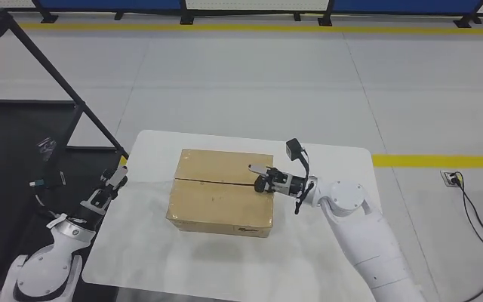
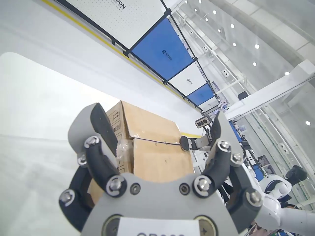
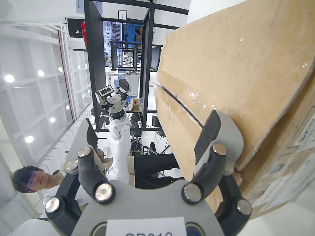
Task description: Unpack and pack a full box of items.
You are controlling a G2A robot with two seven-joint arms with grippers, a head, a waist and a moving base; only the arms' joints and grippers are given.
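Note:
A brown cardboard box [image 1: 219, 192] stands in the middle of the white table [image 1: 151, 249], its two top flaps shut along a seam [image 1: 219, 182]. My right gripper [image 1: 260, 181] is over the right end of that seam, open. In the right wrist view one finger [image 3: 211, 133] lies against the box top [image 3: 221, 74] beside the seam, while the other finger stands off the box. My left gripper [image 1: 117, 180] hangs open at the table's left edge, apart from the box. In the left wrist view it [image 2: 158, 114] points at the box's end [image 2: 157, 153].
A black metal frame [image 1: 75, 106] and dark cloth stand off the table's left side. Bare table surface surrounds the box on all sides. A yellow floor line [image 1: 423, 160] runs to the right, with a wall socket and cable [image 1: 453, 180] beyond.

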